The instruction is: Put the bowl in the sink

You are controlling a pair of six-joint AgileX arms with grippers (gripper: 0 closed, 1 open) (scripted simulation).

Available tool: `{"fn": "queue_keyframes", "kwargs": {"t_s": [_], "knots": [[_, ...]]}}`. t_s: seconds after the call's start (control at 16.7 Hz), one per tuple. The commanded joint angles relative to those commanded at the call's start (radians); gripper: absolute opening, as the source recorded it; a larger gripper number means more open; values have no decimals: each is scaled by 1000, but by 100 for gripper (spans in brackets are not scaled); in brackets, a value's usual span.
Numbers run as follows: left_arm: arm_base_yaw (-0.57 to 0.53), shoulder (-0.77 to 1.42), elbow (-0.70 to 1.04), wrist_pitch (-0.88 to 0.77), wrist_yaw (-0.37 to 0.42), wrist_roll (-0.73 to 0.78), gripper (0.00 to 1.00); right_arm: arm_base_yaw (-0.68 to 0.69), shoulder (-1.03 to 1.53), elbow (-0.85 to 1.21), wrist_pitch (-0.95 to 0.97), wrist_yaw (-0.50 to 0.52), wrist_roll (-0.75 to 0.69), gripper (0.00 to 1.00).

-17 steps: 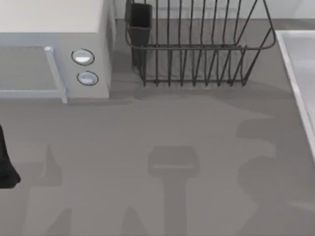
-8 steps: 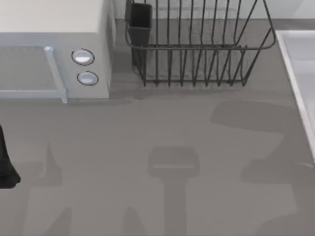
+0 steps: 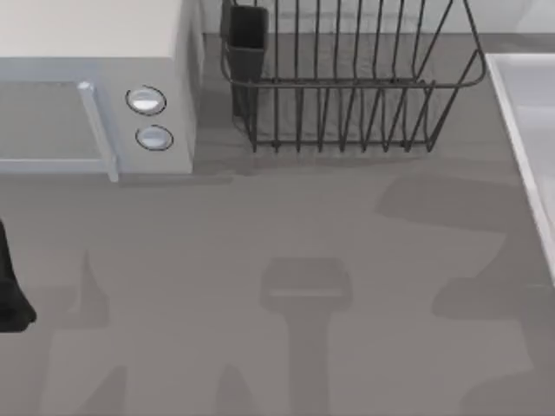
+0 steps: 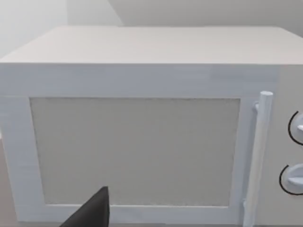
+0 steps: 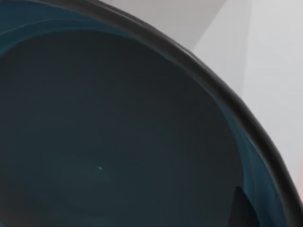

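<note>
Our left arm sits parked at the table's left edge, just a black chunk of the left two-finger gripper poking into the top view. From the left wrist view we only catch one dark pointed finger tip, so can't say how the jaws stand. In the right wrist view, a small dark finger tip of our right gripper shows

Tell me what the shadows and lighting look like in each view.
Top view: soft arm-shaped shadows on the grey table, darkest near the sink. Left wrist view: the microwave is evenly lit. Right wrist view: the bowl interior looks dark and shaded.
</note>
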Motion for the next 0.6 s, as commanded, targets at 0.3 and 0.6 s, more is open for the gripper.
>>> {"fn": "queue_keyframes", "kwargs": {"t_s": [0.3,0.6], "knots": [[0,0,0,0,0,0,100,-10,248,-28,270,-3,-2,0],[0,0,0,0,0,0,100,-9,541,-77,636,3,-4,0]]}}
